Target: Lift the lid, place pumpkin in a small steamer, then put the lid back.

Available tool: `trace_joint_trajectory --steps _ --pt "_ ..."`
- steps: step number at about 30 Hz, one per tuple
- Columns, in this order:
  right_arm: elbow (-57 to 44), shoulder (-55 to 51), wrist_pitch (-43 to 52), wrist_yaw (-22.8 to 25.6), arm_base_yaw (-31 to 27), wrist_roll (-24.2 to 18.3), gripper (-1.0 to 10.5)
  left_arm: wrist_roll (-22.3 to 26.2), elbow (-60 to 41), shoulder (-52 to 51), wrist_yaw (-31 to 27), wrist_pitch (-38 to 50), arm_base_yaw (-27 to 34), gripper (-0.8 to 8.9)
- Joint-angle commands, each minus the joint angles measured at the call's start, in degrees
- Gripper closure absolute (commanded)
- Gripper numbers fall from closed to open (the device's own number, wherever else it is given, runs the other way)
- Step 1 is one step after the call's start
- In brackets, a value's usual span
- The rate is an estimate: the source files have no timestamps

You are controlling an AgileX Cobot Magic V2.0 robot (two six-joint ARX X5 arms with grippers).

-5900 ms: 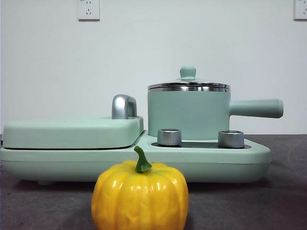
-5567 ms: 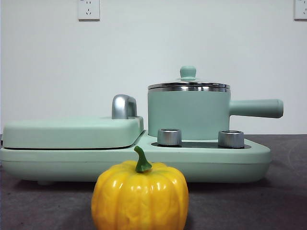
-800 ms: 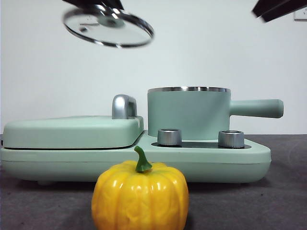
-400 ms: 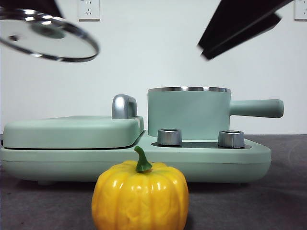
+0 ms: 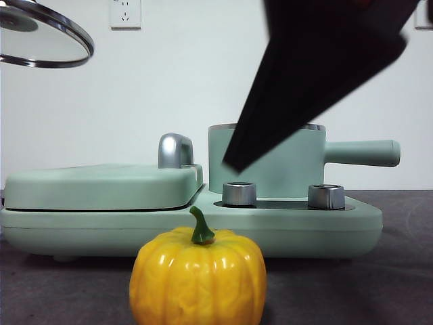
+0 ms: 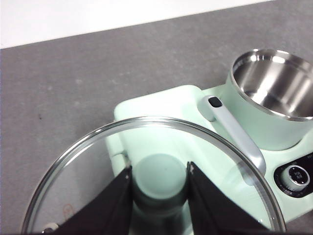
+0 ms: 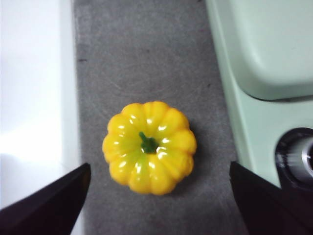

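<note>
The yellow-orange pumpkin (image 5: 196, 277) stands on the grey table at the front, before the appliance. In the right wrist view the pumpkin (image 7: 149, 147) lies between my right gripper's (image 7: 159, 169) wide-open jaws, below them. In the front view the right gripper (image 5: 237, 161) comes down from the top right, its dark tip in front of the small steamer (image 5: 298, 169). The steamer stands open, and its steel inside (image 6: 271, 88) looks empty. My left gripper (image 6: 160, 171) is shut on the mint knob of the glass lid (image 6: 88, 176). It holds the lid (image 5: 37, 44) high at the top left.
The steamer sits on the wide mint appliance base (image 5: 304, 220), which has two silver knobs (image 5: 238, 193) in front. The flat griddle cover (image 5: 101, 186) with a steel handle (image 5: 174, 150) fills the base's left half. A white wall stands behind.
The lid has gone from on the steamer to high at the top left, still drifting left and up. The right arm has come down from the top right to before the steamer.
</note>
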Motion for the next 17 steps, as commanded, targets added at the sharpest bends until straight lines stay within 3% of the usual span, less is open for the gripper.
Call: trace_joint_trajectory --steps 1,14,17 --pt "0.96 3.43 1.6 -0.33 1.05 -0.22 4.8 -0.59 0.94 -0.55 -0.11 1.46 0.2 7.98" --pt "0.96 15.37 6.16 -0.26 2.54 -0.2 4.8 -0.59 0.94 -0.74 -0.5 1.44 1.31 7.98" --pt "0.98 15.76 5.57 -0.31 2.54 2.1 5.6 -0.59 0.94 -0.74 -0.5 1.44 1.31 7.98"
